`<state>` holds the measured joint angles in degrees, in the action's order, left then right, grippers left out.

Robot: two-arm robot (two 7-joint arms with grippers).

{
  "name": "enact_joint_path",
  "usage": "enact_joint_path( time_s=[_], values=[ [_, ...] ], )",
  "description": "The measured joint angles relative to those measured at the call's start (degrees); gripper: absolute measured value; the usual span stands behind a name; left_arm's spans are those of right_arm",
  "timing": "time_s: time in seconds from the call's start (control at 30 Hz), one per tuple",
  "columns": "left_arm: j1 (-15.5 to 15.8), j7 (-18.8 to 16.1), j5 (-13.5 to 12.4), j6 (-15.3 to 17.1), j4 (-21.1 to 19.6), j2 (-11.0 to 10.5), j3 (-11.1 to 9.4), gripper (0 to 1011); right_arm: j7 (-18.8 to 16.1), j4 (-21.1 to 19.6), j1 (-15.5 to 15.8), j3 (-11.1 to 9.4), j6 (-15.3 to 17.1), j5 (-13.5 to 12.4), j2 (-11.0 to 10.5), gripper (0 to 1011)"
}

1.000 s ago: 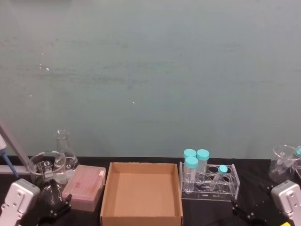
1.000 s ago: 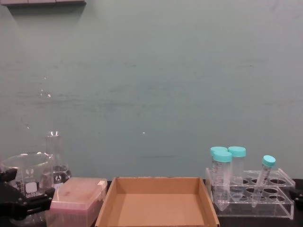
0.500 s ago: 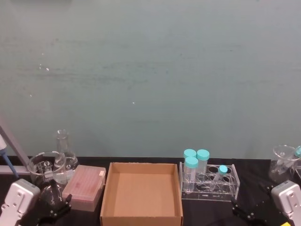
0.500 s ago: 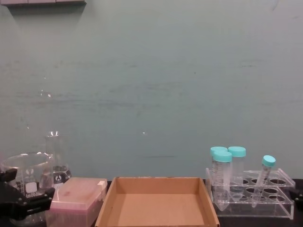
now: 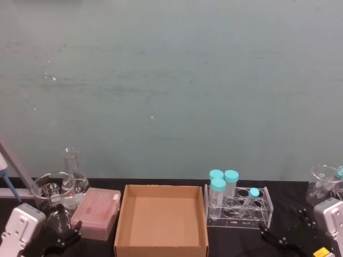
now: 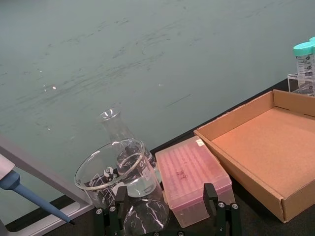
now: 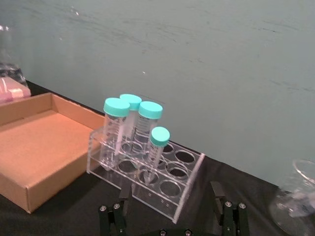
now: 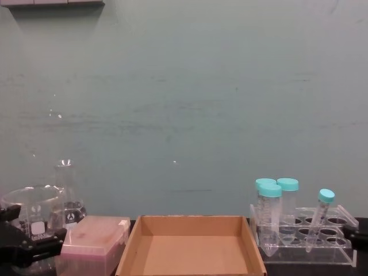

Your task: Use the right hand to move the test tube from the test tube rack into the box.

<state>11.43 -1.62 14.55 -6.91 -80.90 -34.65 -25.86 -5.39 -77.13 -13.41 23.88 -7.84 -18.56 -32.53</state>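
Note:
The slim test tube (image 5: pixel 251 199) with a small teal cap leans in the clear test tube rack (image 5: pixel 238 218), right of the box (image 5: pixel 161 250). The right wrist view has the test tube (image 7: pixel 156 147), the rack (image 7: pixel 170 189) and the box (image 7: pixel 29 196) at its side. My right gripper (image 5: pixel 284 231) hovers low near the table's front edge, just in front of the rack, open and empty (image 7: pixel 170 206). One of its fingers (image 8: pixel 351 229) enters the chest view beside the rack (image 8: pixel 305 248). My left gripper (image 6: pixel 165 216) rests open at the far left.
Three wider teal-capped tubes (image 5: pixel 224 187) stand in the rack's left holes. Left of the box are a pink translucent box (image 5: pixel 96 213), a beaker (image 5: pixel 51 190) and a conical flask (image 5: pixel 72 171). Another glass beaker (image 5: pixel 321 184) stands at the far right. A pipette (image 6: pixel 22 189) lies at the left.
My right gripper has shifted a little toward the rack; its finger now reaches further into the chest view. The tube, rack, box and left arm have not moved.

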Motion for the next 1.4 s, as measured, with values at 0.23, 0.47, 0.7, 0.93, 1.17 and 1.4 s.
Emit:
enact_joint_path(
  time_s=[0.23,0.47,0.7,0.93,1.17,1.4],
  values=[
    [0.0,0.0,0.0,0.0,0.0,0.0,0.0,1000,-3.22,3.29,-2.98,-0.16,-0.57,-0.26,2.47,1002],
    [0.0,0.0,0.0,0.0,0.0,0.0,0.0,1000,-3.39,6.86,-6.1,0.13,-1.54,1.69,5.11,1003],
    [0.0,0.0,0.0,0.0,0.0,0.0,0.0,1000,-3.61,10.72,-8.85,0.2,-2.1,3.2,8.08,1003],
    [0.0,0.0,0.0,0.0,0.0,0.0,0.0,1000,-4.32,14.38,-10.88,-0.11,-2.53,3.8,10.51,1003],
    [0.0,0.0,0.0,0.0,0.0,0.0,0.0,1000,-4.47,16.65,-11.97,-0.68,-2.93,4.72,12.09,1002],
    [0.0,0.0,0.0,0.0,0.0,0.0,0.0,1000,-4.45,16.5,-11.93,-0.67,-2.97,4.69,11.97,1003]
  ],
)
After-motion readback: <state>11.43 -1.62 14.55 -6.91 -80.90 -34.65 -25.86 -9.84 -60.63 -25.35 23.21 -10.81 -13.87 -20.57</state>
